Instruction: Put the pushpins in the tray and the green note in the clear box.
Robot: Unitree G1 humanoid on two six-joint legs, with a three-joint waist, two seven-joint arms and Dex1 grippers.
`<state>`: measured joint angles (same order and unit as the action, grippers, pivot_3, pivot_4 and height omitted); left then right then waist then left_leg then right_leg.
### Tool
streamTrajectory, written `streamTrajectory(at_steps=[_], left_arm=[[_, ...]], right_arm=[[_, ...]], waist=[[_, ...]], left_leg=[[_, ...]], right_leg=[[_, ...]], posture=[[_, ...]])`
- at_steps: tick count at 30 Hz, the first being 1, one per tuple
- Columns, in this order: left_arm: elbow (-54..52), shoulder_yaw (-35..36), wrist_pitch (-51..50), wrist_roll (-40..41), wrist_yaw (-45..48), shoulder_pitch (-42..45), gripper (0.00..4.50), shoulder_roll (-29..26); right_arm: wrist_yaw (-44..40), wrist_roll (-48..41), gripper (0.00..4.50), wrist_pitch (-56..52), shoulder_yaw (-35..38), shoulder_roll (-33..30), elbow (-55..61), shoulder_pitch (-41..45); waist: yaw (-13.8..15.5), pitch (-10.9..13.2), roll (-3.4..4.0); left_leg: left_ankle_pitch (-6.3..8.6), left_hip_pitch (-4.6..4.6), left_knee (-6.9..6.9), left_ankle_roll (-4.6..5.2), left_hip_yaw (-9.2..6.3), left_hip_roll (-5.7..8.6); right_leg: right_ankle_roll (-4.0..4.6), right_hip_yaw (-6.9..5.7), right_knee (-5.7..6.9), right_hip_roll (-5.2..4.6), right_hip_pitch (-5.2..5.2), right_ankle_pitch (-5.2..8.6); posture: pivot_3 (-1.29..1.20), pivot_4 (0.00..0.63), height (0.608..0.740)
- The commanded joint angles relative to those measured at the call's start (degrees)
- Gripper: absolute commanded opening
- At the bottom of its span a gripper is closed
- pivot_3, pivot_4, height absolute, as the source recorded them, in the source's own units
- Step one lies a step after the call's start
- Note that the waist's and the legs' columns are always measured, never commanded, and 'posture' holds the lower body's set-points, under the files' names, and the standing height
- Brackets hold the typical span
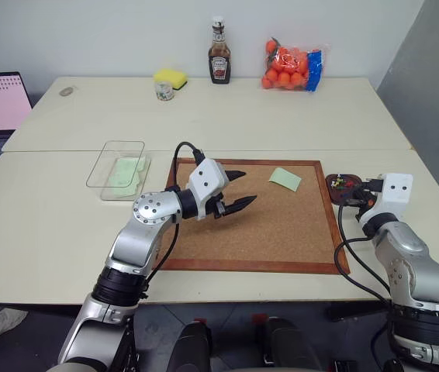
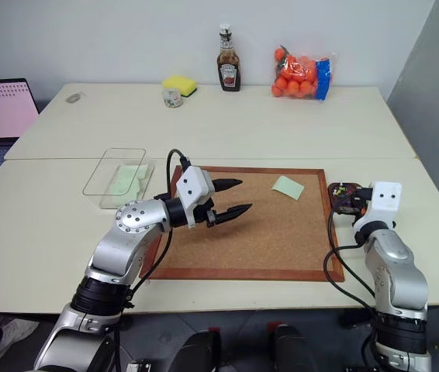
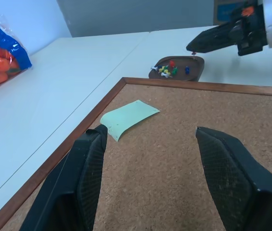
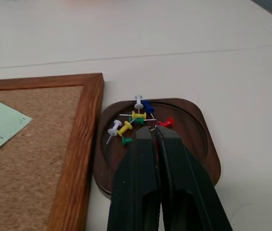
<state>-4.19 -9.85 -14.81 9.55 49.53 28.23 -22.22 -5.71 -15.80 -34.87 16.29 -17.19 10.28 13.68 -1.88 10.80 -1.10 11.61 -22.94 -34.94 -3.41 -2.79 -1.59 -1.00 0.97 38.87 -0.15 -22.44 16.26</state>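
the left gripper [image 1: 236, 189] hangs over the corkboard [image 1: 281, 232] with its two black fingers spread wide and nothing between them. just past its fingertips, lying flat on the cork near the board's far edge, is the green note [image 3: 128, 117], apart from both fingers. beyond the note and off the board's corner sits the tray [image 4: 193, 126], its rim just beside the wooden frame. the right gripper [image 4: 151, 132] reaches over the near rim of that tray with its fingers pressed together, tips right by the pushpins [image 4: 135, 121] that lie in a loose heap in the dish: white, blue, yellow, green and red heads. whether a pin is pinched at the tips i cannot tell. off to the left gripper's other side, past the board's frame, the clear box [image 1: 116, 167] stands on the table with a pale green slip [image 1: 127, 170] inside it.
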Motion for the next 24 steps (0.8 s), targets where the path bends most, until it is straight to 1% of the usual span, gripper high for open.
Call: streamTrajectory(at_steps=[1,8,19,20,21,24], left_arm=[[-3.2,0.3,-0.6,3.5,1.9,0.7,3.09,0.1],[-3.3,0.0,-0.7,3.9,2.5,0.4,3.09,-0.5],[-1.9,-0.7,1.0,2.0,1.8,0.2,3.09,-0.6],[-1.8,-0.7,1.1,1.9,1.8,0.2,3.11,-0.6],[-1.8,-0.7,1.1,1.8,1.8,0.2,3.11,-0.5],[-1.7,-0.8,1.3,1.6,1.5,0.2,3.11,-0.5]], right_arm=[[-0.2,-0.2,0.0,1.0,1.4,-1.1,-0.8,2.4],[-0.5,0.4,0.0,2.1,1.1,-1.5,-4.0,4.6],[-1.1,0.8,0.0,3.4,0.7,-1.7,-8.8,7.8],[-1.2,0.7,0.47,3.4,0.7,-1.7,-9.0,8.0],[-1.2,0.7,0.54,3.5,0.7,-1.7,-9.1,8.1],[-1.4,0.6,1.22,3.4,0.9,-1.7,-9.3,8.4]], waist=[[0.0,0.0,0.0],[0.0,0.0,0.0],[0.0,0.0,0.0],[0.0,0.0,0.0],[0.1,0.0,0.0],[0.0,0.0,0.0]], left_leg=[[0.0,0.0,0.0,0.0,0.02,0.0],[0.0,0.01,0.0,0.0,0.03,0.0],[0.0,0.0,0.0,0.0,0.02,0.0],[0.0,0.01,0.0,0.0,0.03,0.0],[0.0,0.0,0.0,0.0,0.03,0.0],[0.0,0.0,0.0,0.0,0.04,0.0]], right_leg=[[0.0,0.0,0.0,0.0,0.0,0.0],[0.0,0.0,0.01,0.0,-0.01,0.0],[0.0,0.01,0.01,0.0,-0.01,0.0],[0.0,0.01,0.01,0.0,0.0,0.0],[0.0,0.01,0.01,0.0,-0.01,0.0],[0.0,0.01,0.01,0.0,-0.01,0.0]], posture=[[0.0,0.15,0.74],[0.0,0.15,0.74],[0.0,0.15,0.74],[0.0,0.15,0.74],[0.0,0.15,0.74],[0.0,0.15,0.74]])
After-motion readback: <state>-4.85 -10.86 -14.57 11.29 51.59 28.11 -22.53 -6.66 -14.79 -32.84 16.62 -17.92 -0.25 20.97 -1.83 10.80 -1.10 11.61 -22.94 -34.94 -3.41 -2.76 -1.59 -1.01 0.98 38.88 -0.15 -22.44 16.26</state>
